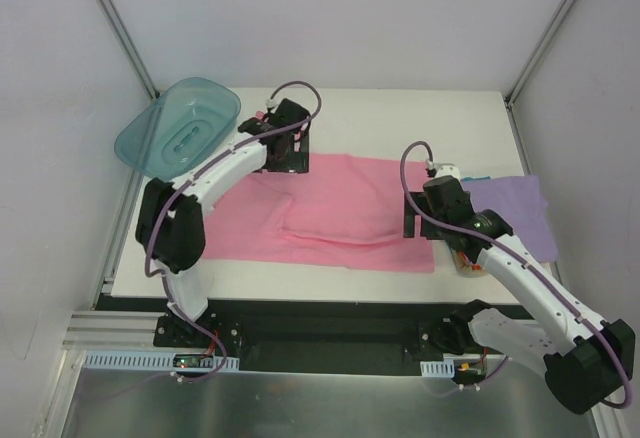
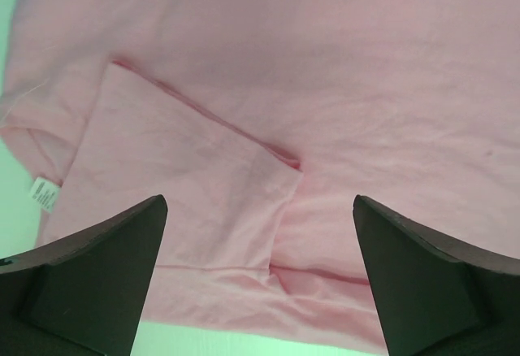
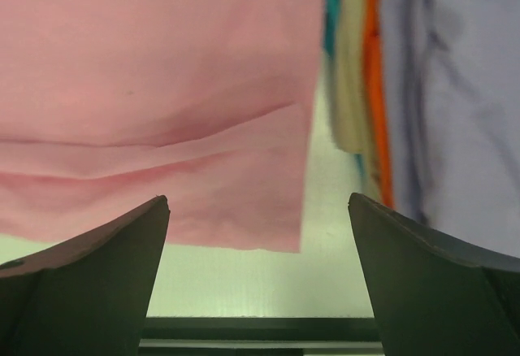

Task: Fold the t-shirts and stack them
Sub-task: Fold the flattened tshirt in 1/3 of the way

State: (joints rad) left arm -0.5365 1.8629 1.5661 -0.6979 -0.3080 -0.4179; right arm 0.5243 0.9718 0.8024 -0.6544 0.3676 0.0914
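Top external view: the pink t-shirt (image 1: 340, 213) lies spread out on the white table (image 1: 400, 118), reaching from one gripper to the other. It is a plain bubblegum pink. Its surface is mostly smooth, with a long soft crease running across the middle and a low ridge towards the near edge.

The left gripper (image 1: 285, 153) hangs over the shirt's far corner. Its fingers (image 2: 122, 250) stand wide apart and hold nothing. Directly beneath them, in the left wrist view, a sleeve (image 2: 179, 177) is folded in over the body of the shirt, its straight hem forming a sharp diagonal edge and a square corner between the fingertips. A small white label (image 2: 43, 193) pokes out at the cloth's edge beside the left-hand finger. A translucent teal tub (image 1: 180, 123) sits tilted near this gripper, off the cloth.

The right gripper (image 1: 420, 223) hovers at the opposite end of the shirt, also spread wide and holding nothing. The shirt's side edge and bottom corner lie between its fingertips, with bare table showing past that edge. Just beyond its right-hand finger is the folded stack, with a lavender t-shirt (image 3: 455, 104) on top. Thin edges of an orange t-shirt (image 3: 375, 88) and a teal t-shirt (image 3: 329, 6) show beneath it.
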